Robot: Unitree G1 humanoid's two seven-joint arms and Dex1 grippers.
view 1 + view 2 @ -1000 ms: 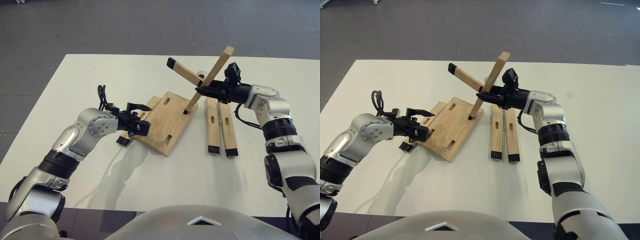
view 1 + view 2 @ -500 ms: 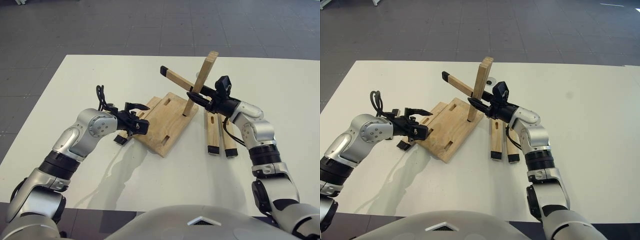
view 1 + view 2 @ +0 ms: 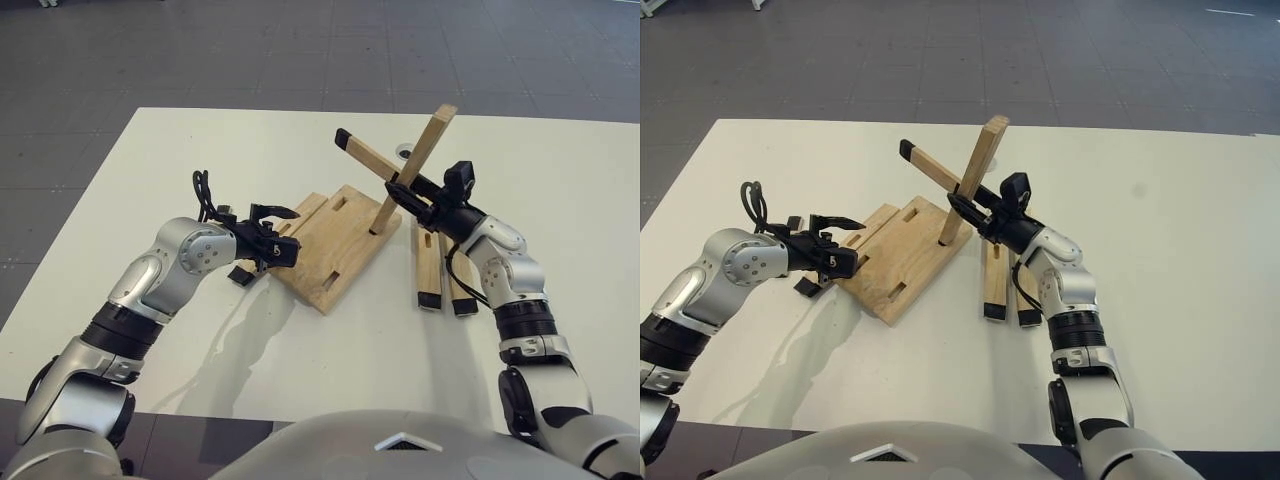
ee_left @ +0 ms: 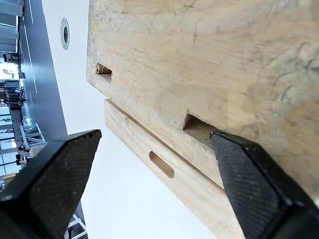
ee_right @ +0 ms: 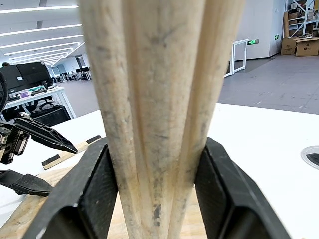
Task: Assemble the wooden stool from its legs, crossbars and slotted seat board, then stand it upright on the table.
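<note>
right gripper (image 3: 403, 188): clamped on leg (image 3: 425, 145), foot at board (image 3: 325, 265) right corner
left gripper (image 3: 285, 235): wide open, at board edge
do: hold leg plumb, press straight down

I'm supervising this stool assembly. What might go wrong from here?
1. The left gripper is open beside the seat board, not clamping it, so the board may slide when pressed.
2. The right gripper holds the crossed leg piece tilted in its slot; it could jam or pop out.
3. The right forearm hangs near two loose legs and might knock them.
</note>
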